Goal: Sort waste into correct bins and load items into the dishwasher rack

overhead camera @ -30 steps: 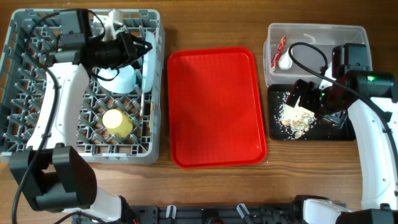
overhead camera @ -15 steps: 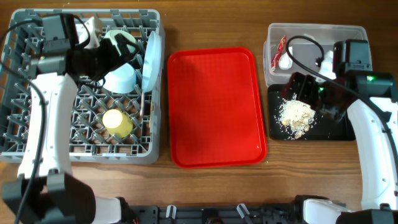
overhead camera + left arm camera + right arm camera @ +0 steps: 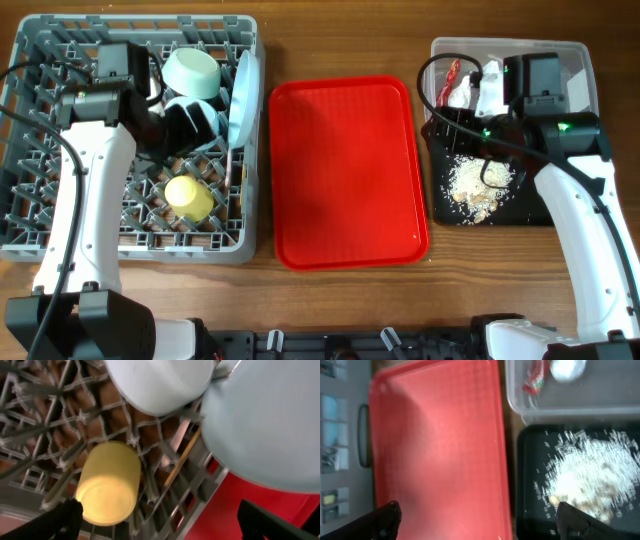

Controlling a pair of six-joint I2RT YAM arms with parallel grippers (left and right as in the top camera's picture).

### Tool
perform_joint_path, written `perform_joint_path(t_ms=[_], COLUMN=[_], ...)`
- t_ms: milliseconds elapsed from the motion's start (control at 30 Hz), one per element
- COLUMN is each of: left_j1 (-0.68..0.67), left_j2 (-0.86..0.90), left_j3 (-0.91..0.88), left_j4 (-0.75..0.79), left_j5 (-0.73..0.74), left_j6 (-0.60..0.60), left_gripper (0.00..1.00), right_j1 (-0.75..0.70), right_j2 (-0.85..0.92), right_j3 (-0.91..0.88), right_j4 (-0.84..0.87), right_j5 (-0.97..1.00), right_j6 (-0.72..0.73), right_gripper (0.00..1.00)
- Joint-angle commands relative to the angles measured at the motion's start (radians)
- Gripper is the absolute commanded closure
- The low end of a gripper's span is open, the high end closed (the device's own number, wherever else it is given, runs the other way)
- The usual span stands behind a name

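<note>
The grey dishwasher rack (image 3: 40, 215) holds a mint bowl (image 3: 192, 70) at the back, a pale plate (image 3: 243, 100) standing on edge, and a yellow cup (image 3: 188, 197) on its side. My left gripper (image 3: 188, 127) hovers open over the rack between bowl and cup, holding nothing. The left wrist view shows the cup (image 3: 107, 485), a bowl (image 3: 160, 382), the plate (image 3: 265, 425) and a wooden chopstick (image 3: 182, 457) under the gripper (image 3: 160, 525). My right gripper (image 3: 452, 128) is open and empty at the left edge of the bins. The clear tub (image 3: 520, 52) holds the red-and-white wrapper (image 3: 453, 72) and white scrap (image 3: 460, 96). Crumbs (image 3: 480, 185) lie in the black tray (image 3: 540, 212).
The red serving tray (image 3: 345, 170) lies between rack and bins with nothing on it. The right wrist view shows it (image 3: 435, 445) beside the tub (image 3: 570, 400) and the crumbs (image 3: 585, 475).
My left gripper opened, let go of the pale plate in the rack and drew toward the front. The right arm moved from over the black tray toward the clear tub.
</note>
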Motion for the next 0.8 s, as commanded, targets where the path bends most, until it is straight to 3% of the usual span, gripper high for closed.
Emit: perform_joint_path(t_ms=[0,200,500,767], left_j1=[-0.018,-0.047,-0.154,-0.174], left_j2=[-0.027,-0.196,-0.678,-0.890], left_j3=[-0.018,-0.169,-0.544,-0.613], left_j4=[-0.030,0.059,0.364,0.385], left_j5=[-0.025,-0.025,-0.024,-0.025], left_j6=[0.002,0.009,0.043,0.044], left_gripper=[0.00,0.00,0.00,0.00], right_j1=[0.000,0.000,0.000,0.000], right_j2=[-0.039,-0.205,-0.619,-0.734], right_j3=[0.016,-0.036,-0.294,-0.329], right_j4=[-0.027,-0.013,0.068,0.002], right_j5=[0.068,0.068,0.178,0.187], right_j6=[0.015,0.022,0.045,0.042], right_gripper=[0.00,0.00,0.00,0.00])
